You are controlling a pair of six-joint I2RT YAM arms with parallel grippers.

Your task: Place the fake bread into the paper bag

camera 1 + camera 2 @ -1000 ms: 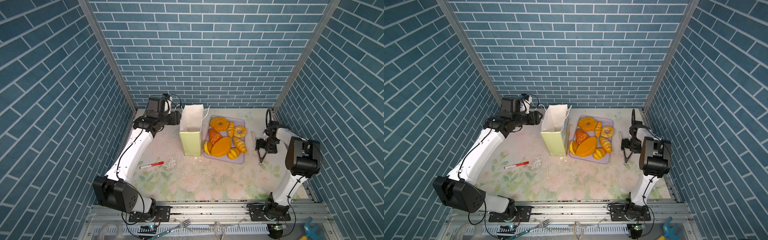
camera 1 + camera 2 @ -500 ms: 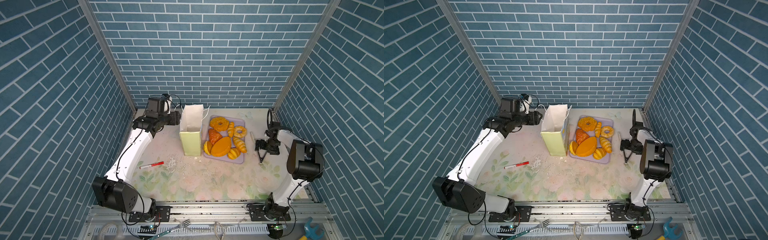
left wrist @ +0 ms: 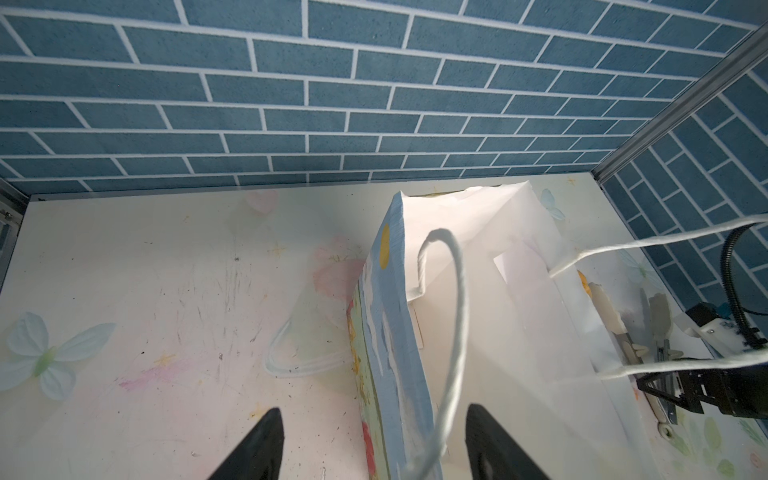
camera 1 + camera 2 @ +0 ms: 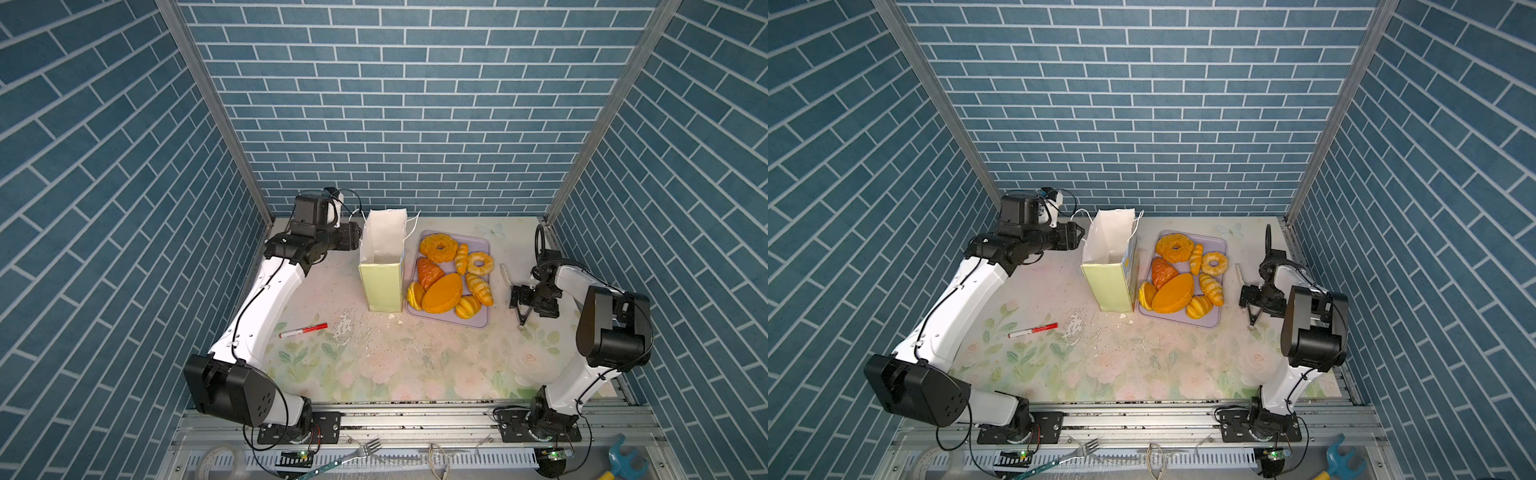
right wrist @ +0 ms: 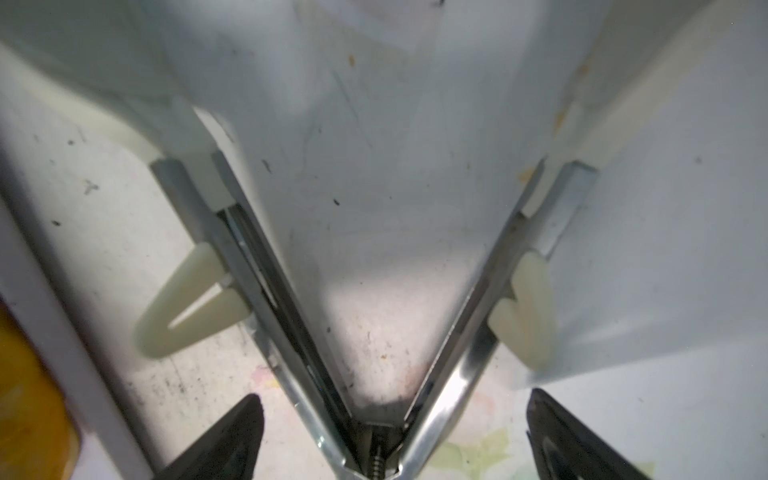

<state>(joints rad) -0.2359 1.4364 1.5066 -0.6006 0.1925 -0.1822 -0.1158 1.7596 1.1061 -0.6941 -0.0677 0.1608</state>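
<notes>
The paper bag (image 4: 381,282) stands upright on the table (image 4: 415,365), mouth open and white lining showing. Just beside it, on the side toward the right arm, lies a lilac tray (image 4: 480,245). All the fake bread (image 4: 442,293) I can count, 8 pieces, sits on that tray. The brownish-red croissant and the big oval loaf are on the bag's side of it. One of the 2 ring doughnuts, 2 of the rolls and another croissant lie farther from the bag.

On the bag's opposite side, the left gripper (image 3: 372,415) is up at the rim. Its jaws are part open, and the bag's printed wall and 1 cord handle (image 3: 460,316) pass between them. Neither of the fingers (image 3: 257,449) presses the paper.

Beyond the tray from the bag, the right gripper (image 5: 393,411) points down at a pair of metal tongs (image 5: 266,299) on the table. Its jaws are spread wide on either side of the tongs' hinge end, with a gap on each side, so nothing is gripped.

A red marker (image 4: 303,330) lies on the table, well apart from the bag on the left arm's side.
</notes>
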